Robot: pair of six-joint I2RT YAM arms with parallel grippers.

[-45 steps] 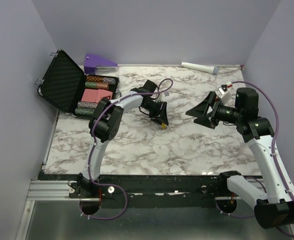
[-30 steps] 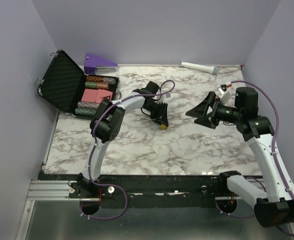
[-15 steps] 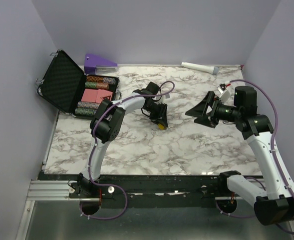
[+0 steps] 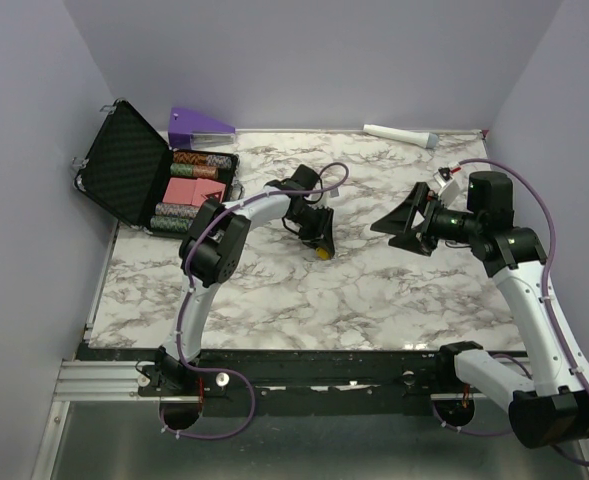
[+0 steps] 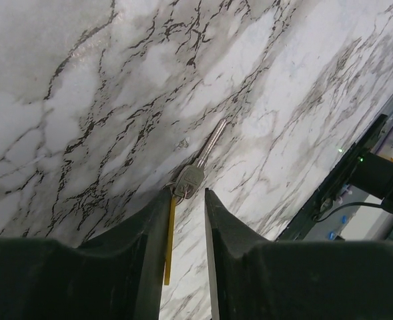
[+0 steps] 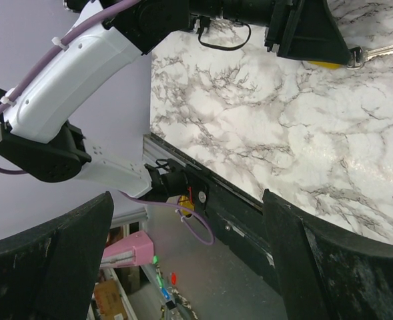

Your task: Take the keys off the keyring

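Left wrist view shows the left gripper (image 5: 187, 197) low over the marble table (image 5: 83, 100), its two dark fingers (image 5: 143, 227) standing only narrowly apart. The keys (image 5: 191, 179) lie right at the fingertips. A silver key rests flat on the marble and points away from the gripper, and a thin yellow piece runs back into the gap, close against one finger. I cannot tell whether the fingers actually pinch that yellow piece or only straddle it. From the top external view, the bunch sits near the middle of the table, a little toward the near side, just under the left arm's tip. Right wrist view shows the right gripper (image 6: 188, 197) spread wide with nothing between its fingers. It hangs above the table well to the right of the keys and faces them. An open black case (image 4: 124, 175) with stacked chips sits at the far left. A purple wedge (image 4: 199, 124) lies just beyond the case, and a white cylinder (image 4: 399, 134) lies along the far edge.
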